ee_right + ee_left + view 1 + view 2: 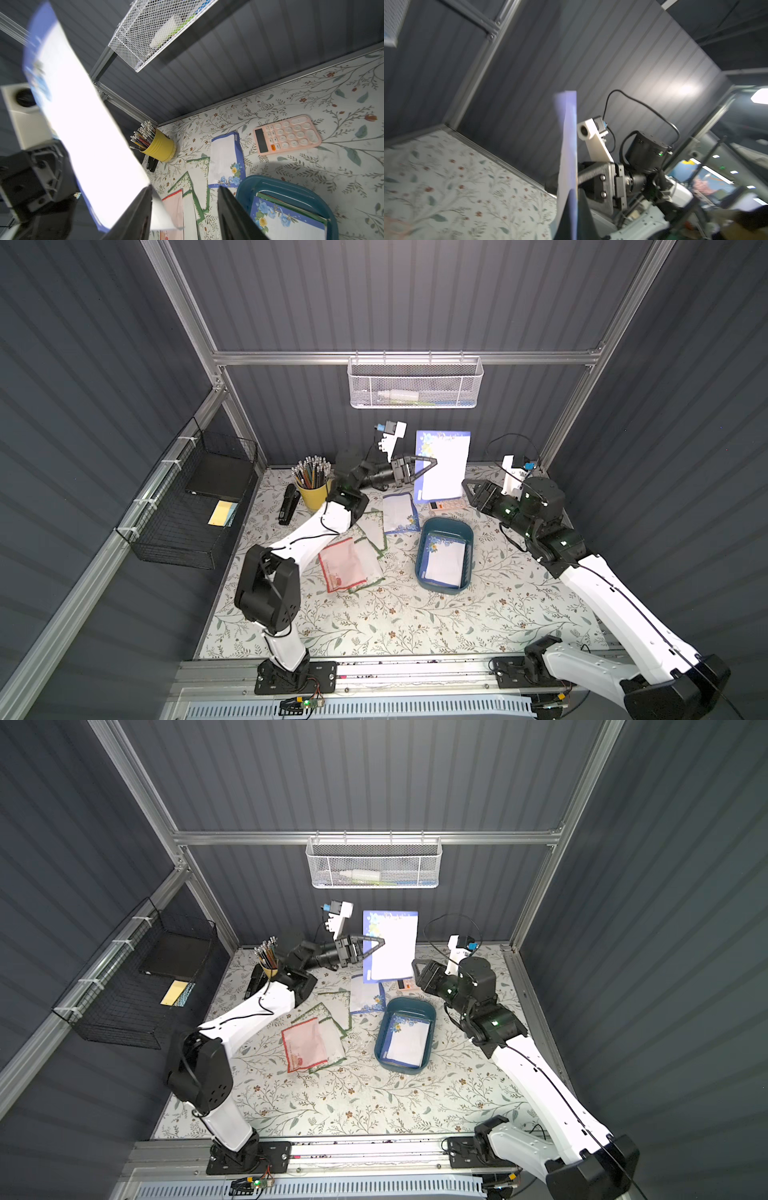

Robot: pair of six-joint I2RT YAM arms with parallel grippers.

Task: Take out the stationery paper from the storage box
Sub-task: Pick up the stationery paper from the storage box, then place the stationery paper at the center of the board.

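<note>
The table (415,622) with its flowered cover is lying bare in the front half, so much free room is staying there for moving; the back half is crowded. The left arm (307,539) is reaching across the loose paper and is covering part of the green-bordered sheets (376,537), which are lying beside a red-bordered sheet (343,564). The storage box (420,568) is standing flat, right of the middle and well apart from the table edges. A blue-floral sheet (444,560) is lying inside it, and in the right wrist view thin edges of more paper are showing under it, too narrow to tell. The held sheet (444,468), white with a blue border, is hanging upright above the back of the table and is hiding part of the calculator (446,504); both wrist views are showing it blurred. The left gripper (433,462) is clamped on the side edge of the sheet. The right gripper (465,486) is standing with its jaws apart, just beside the lower corner of the sheet; whether it is touching the paper, I cannot tell.
</note>
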